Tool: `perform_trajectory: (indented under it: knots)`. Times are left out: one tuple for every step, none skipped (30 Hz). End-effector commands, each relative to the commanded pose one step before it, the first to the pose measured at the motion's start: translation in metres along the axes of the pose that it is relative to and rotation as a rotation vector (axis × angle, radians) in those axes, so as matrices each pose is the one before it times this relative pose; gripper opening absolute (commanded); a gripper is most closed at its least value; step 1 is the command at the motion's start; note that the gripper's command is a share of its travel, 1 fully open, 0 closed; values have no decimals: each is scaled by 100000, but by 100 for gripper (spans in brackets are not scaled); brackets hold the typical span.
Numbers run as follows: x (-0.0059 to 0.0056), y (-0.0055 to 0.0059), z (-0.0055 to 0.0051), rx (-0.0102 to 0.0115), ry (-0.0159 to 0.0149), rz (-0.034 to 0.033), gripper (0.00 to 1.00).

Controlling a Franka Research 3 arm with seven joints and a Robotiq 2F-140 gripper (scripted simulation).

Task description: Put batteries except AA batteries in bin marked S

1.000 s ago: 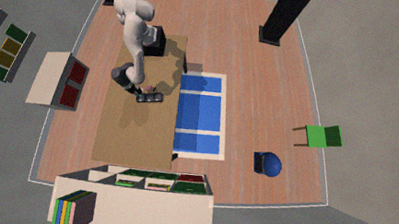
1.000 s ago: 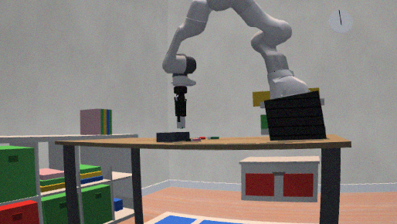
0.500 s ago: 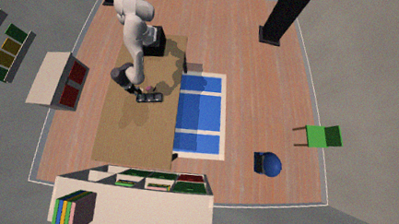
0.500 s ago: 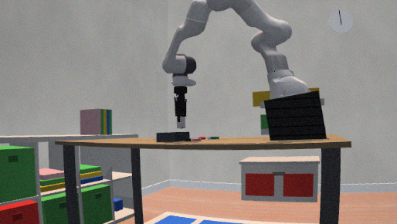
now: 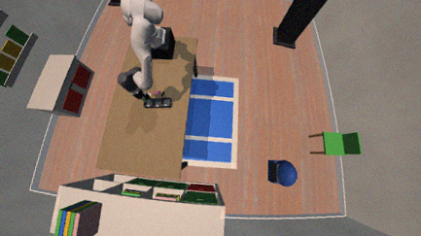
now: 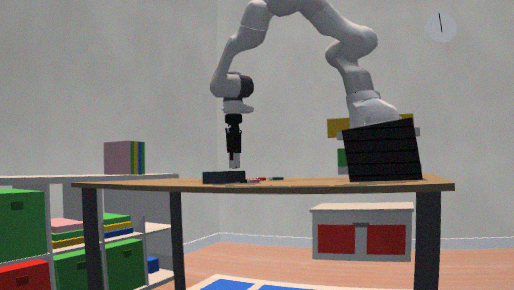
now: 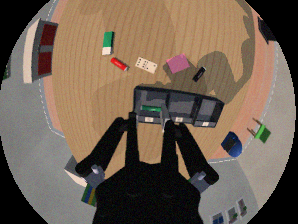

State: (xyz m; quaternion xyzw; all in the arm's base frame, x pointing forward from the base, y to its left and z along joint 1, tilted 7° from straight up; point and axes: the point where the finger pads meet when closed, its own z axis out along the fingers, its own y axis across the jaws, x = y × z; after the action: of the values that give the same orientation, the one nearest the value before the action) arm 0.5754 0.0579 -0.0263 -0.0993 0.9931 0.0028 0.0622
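A low black bin (image 5: 157, 103) with three compartments stands on the wooden table; it also shows in the side view (image 6: 224, 177) and the wrist view (image 7: 176, 108). I cannot read its letters. My gripper (image 6: 234, 162) hangs straight down just above the bin's left compartment. In the wrist view the gripper (image 7: 164, 120) is open, and a small green and white battery (image 7: 152, 111) lies in that compartment. Beyond the bin lie a green and white battery (image 7: 108, 43), a red battery (image 7: 119, 63), a white spotted tile (image 7: 145, 64), a pink block (image 7: 177, 64) and a small black piece (image 7: 200, 74).
A black slatted crate (image 6: 382, 150) stands at the arm's base on the table. A blue mat (image 5: 210, 120) lies on the floor beside the table. Shelves with boxes (image 5: 147, 194) stand past the table's near end.
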Motion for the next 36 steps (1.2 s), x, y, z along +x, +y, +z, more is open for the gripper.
perform_trajectory:
  knots:
    - [-172,16,27,38,-382,-104,25]
    - [0,0,0,0,0,0,25]
    - [1,1,0,0,0,0,25]
    - [1,1,0,0,0,0,25]
    - [1,1,0,0,0,0,25]
    - [1,1,0,0,0,0,25]
    - [0,0,0,0,0,0,37]
    - [0,0,0,0,0,0,37]
    - [0,0,0,0,0,0,37]
    - [0,0,0,0,0,0,37]
    - [0,0,0,0,0,0,37]
    - [0,0,0,0,0,0,37]
    - [0,0,0,0,0,0,37]
    - [0,0,0,0,0,0,37]
    - [0,0,0,0,0,0,37]
    - [0,0,0,0,0,0,37]
    - [0,0,0,0,0,0,37]
    - [0,0,0,0,0,0,37]
    - [0,0,0,0,0,0,37]
    - [0,0,0,0,0,0,37]
    - [0,0,0,0,0,0,37]
    - [0,0,0,0,0,0,37]
    - [0,0,0,0,0,0,37]
    - [0,0,0,0,0,0,37]
    - [0,0,-500,0,0,0,37]
    - [0,0,-500,0,0,0,37]
    - [0,0,0,0,0,0,37]
    - [0,0,0,0,0,0,37]
    - [0,0,0,0,0,0,37]
    - [0,0,0,0,0,0,37]
    - [0,0,0,0,0,0,37]
    - [0,0,0,0,0,0,37]
    - [0,0,0,0,0,0,37]
    - [0,0,0,0,0,0,37]
    - [0,0,0,0,0,0,37]
    - [0,0,0,0,0,0,37]
